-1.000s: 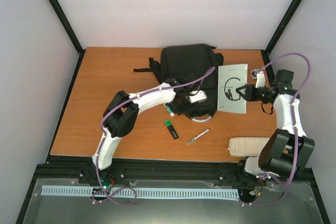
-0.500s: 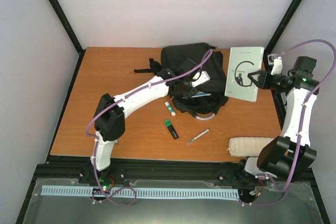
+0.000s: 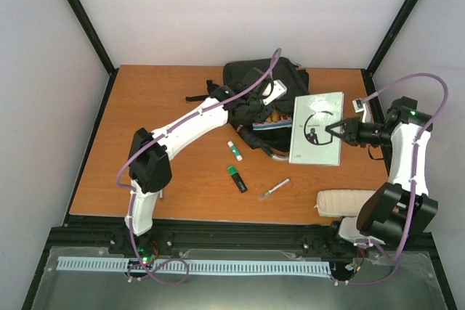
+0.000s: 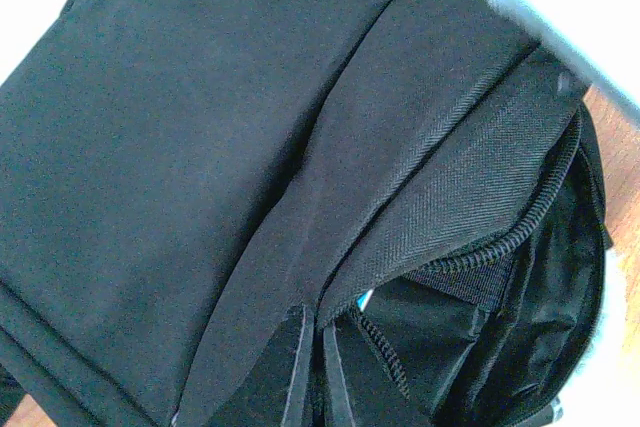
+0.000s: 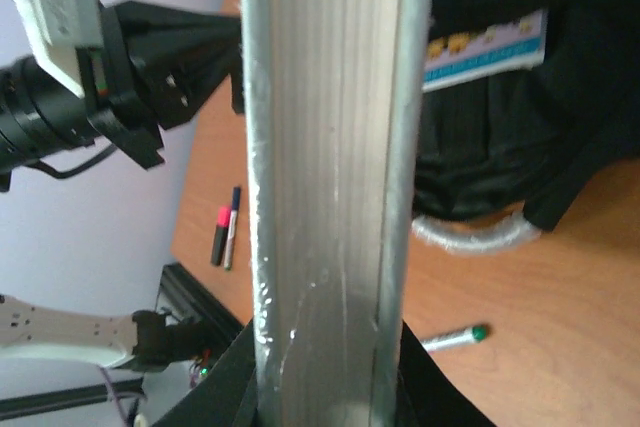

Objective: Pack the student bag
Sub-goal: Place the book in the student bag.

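Your left arm [image 3: 190, 123] rises from its base at the near edge and bends sharply at the elbow. From there it stretches long and low, forward and to the right, toward the middle of the table. Your left gripper [image 3: 252, 115] is clamped tight, its fingers [image 4: 298, 372] pinching a fold of the backpack [image 3: 243, 78] fabric. Your right arm [image 3: 404, 165] stands steeply over its base, folds at the top and sends its forearm leftward, roughly level. Your right gripper [image 3: 333, 131] points left and is closed on the right edge of a book [image 3: 312, 147], with one dark finger on each face.
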Tool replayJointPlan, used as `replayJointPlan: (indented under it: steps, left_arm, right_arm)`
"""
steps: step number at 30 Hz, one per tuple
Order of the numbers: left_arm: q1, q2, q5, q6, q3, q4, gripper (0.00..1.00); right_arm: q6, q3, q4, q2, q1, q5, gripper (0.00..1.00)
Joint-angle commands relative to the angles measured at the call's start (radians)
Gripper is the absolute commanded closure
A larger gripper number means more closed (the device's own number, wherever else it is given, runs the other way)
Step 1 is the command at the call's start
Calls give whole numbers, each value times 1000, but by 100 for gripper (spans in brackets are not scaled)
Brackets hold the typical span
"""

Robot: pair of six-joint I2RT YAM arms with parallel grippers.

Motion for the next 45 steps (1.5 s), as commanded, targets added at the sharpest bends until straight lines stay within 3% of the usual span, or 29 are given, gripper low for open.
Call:
replayJointPlan:
  steps: [1, 7, 13, 25, 31, 36, 45]
  left_arm:
    - [15, -2, 19, -67, 52, 96, 99]
    - [17, 1, 26, -96, 53, 97, 99]
    - [20, 1, 22, -129, 53, 108, 99]
    - [21, -13, 11, -146, 48, 124, 99]
    - [21, -70, 22, -141, 15, 133, 99]
    - [22, -98, 16, -139, 12, 133, 99]
    - [21, -142, 50, -183, -28, 169, 99]
  right_arm:
    - [-51, -34, -88, 29, 19, -90, 97]
    - [-50, -82, -142, 85, 30, -84, 97]
    - [18, -151, -92, 128, 81, -59, 97]
    - [105, -244, -7, 63, 206, -76, 97]
    - [-6, -170, -7, 143, 241, -159, 97]
    - [110, -212, 141, 219, 278, -203, 97]
    - [98, -175, 201, 355, 287, -241, 97]
